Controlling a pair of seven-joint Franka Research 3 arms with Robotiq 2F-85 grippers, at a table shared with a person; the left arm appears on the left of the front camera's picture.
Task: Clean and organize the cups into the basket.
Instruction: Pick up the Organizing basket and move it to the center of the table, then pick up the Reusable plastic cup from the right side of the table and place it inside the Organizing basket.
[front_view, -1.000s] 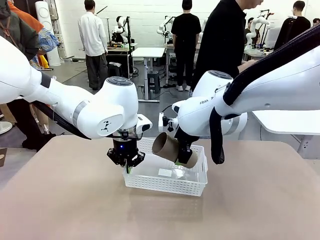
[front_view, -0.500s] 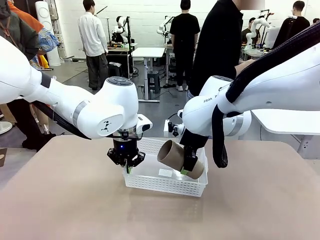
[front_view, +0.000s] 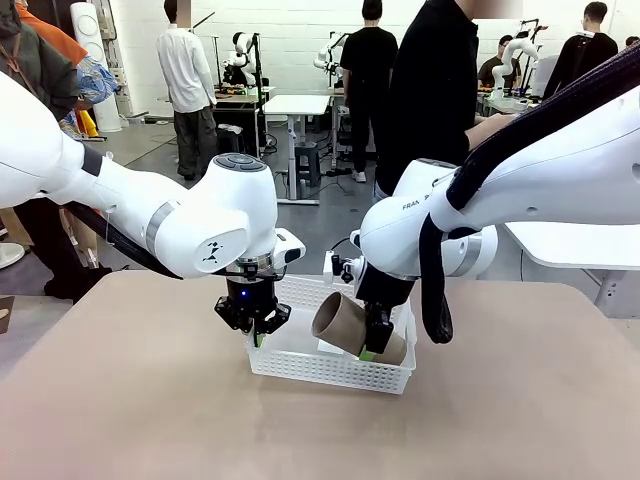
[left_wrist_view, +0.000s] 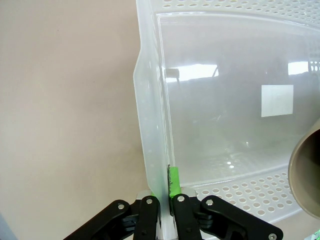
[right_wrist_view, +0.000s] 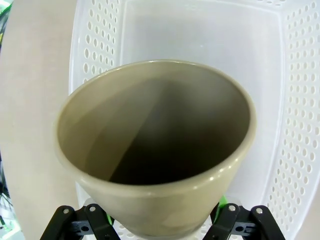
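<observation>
The white basket (front_view: 330, 375) sits near the middle of the tabletop (front_view: 150, 410). The left gripper (front_view: 254, 326) is pinched tight on the basket's left end wall, and one green pad (left_wrist_view: 173, 181) shows just inside that wall in its wrist view. The right gripper (front_view: 373, 345) clasps the tan-brown cup (front_view: 342, 322) across its body, jaws spread to its width. The cup hangs tilted over the basket's right half — mouth raised toward the left arm, base low by the right end wall. Whether the base touches the basket cannot be told. A white label (left_wrist_view: 277, 100) lies on the basket's floor.
</observation>
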